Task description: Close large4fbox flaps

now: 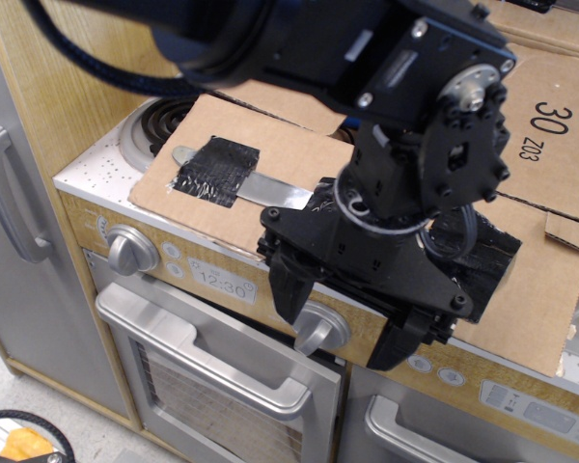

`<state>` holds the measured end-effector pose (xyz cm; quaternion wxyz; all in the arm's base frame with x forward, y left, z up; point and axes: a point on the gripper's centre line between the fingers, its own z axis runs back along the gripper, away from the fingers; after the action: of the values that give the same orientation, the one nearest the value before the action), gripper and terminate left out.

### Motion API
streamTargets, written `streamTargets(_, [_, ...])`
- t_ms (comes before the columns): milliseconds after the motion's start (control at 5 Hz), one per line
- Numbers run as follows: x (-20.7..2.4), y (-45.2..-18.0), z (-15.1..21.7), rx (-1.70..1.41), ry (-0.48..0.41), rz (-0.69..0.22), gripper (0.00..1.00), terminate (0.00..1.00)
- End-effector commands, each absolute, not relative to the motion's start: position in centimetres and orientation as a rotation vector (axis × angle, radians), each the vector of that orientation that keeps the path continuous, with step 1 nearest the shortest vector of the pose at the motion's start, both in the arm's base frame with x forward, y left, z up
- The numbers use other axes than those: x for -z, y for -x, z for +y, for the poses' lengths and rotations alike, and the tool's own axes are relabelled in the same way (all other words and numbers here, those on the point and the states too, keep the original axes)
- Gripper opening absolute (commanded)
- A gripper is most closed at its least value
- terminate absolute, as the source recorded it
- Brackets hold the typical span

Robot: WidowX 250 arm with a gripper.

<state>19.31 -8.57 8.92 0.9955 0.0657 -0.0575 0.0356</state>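
Brown cardboard of the large4fbox (550, 125) fills the upper right of the frame, its taped flap (270, 169) lying flat under my gripper (352, 323), whose fingers stand apart holding nothing, so I could snag the metal strip (270, 193) or slide off.

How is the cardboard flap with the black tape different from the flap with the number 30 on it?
The taped flap has a black tape patch over a metal strip; the numbered flap has only black print. The taped flap hangs out over the toy stove's front edge, nearer the camera; the numbered flap lies farther back. The gripper hides part of the taped flap, and its wrist hides part of the numbered one. Both are flat brown cardboard.
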Motion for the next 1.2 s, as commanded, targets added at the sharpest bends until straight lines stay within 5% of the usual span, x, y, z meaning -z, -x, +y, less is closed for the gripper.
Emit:
streamTargets(0, [-8.9, -19.3, -8.6, -0.071, -0.132, -0.115, 1.0, 0.0])
streamTargets(600, [-2.9, -19.5, -7.3, -0.128, -0.01, -0.262, 1.0, 0.0])
streamTargets(1000, [-4.1, -20.4, -7.8, 0.016, 0.006, -0.486, 1.0, 0.0])
